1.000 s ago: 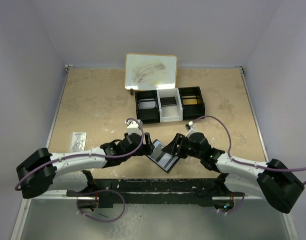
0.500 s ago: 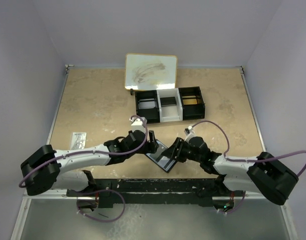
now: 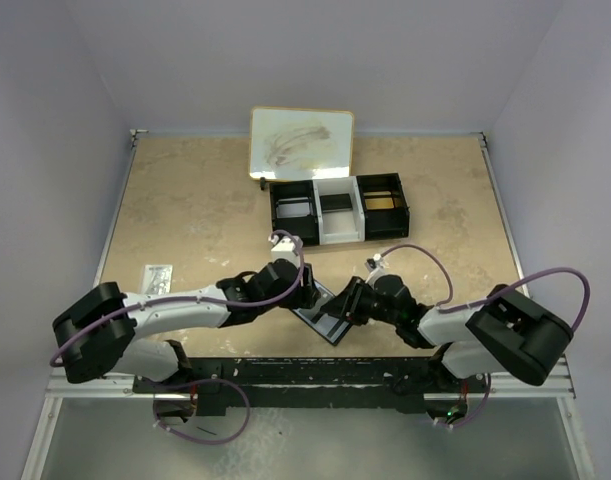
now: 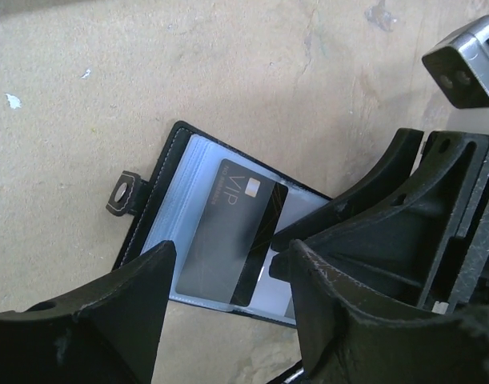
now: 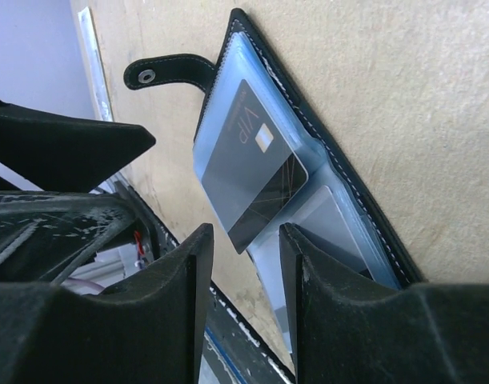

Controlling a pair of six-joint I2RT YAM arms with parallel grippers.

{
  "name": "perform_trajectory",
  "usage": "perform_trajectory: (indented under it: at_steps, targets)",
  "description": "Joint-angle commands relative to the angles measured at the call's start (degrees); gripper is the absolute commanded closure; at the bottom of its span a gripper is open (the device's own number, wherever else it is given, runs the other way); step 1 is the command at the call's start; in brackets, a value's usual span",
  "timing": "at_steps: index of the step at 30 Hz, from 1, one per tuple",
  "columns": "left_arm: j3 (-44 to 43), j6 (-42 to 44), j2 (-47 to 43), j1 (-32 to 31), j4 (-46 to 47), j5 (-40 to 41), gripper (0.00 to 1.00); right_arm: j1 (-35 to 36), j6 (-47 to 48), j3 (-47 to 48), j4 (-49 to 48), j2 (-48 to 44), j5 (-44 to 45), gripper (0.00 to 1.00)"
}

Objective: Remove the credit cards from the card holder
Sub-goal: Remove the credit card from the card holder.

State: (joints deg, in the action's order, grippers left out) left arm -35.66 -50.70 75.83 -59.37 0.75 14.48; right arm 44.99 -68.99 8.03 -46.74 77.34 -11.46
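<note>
The card holder [image 3: 330, 325] lies open near the table's front edge, its snap tab [image 4: 126, 192] pointing outward. A black VIP credit card [image 4: 232, 232] sticks partway out of its shiny blue pocket. A paler card [image 5: 324, 224] sits deeper in the other pocket. My left gripper [image 3: 305, 290] hovers open over the holder's left half, the black card's end showing between its fingers [image 4: 108, 320]. My right gripper [image 5: 244, 288] is open too, low over the right half, with the card's corner [image 5: 238, 244] just ahead of its gap. Neither clamps anything.
A black-and-white three-compartment tray [image 3: 340, 210] stands behind the holder, with a whiteboard [image 3: 301, 142] beyond it. A small clear packet [image 3: 158, 278] lies at the left. The black front rail [image 3: 305, 375] runs just below the holder.
Both grippers have closed in on the card holder from either side. Both pairs of jaws have narrowed. The holder now lies flatter.
</note>
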Motion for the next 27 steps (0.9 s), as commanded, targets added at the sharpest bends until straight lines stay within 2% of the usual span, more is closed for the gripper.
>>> perform_trajectory:
  at_steps: [1,10,13,17,27]
  targets:
    - [-2.8,2.7,2.8,0.0,1.9,-1.9,0.46,0.2,-2.2,-2.1,-1.4,1.7,2.4,0.59]
    - [-3.0,2.6,7.8,0.1,3.3,-0.2,0.49,0.2,-4.2,-2.5,-5.1,4.6,3.1,0.63]
    - [-3.6,2.4,9.2,0.1,2.0,1.5,0.53,0.2,-5.1,-2.7,-7.4,6.1,3.2,0.65]
    - [-3.0,0.3,9.5,0.1,-0.1,5.4,0.59,0.1,-6.4,-2.8,-10.8,8.2,2.9,0.71]
    - [-1.8,0.8,9.2,0.1,-0.7,4.4,0.65,0.1,-7.0,-2.3,-10.5,7.8,3.4,0.89]
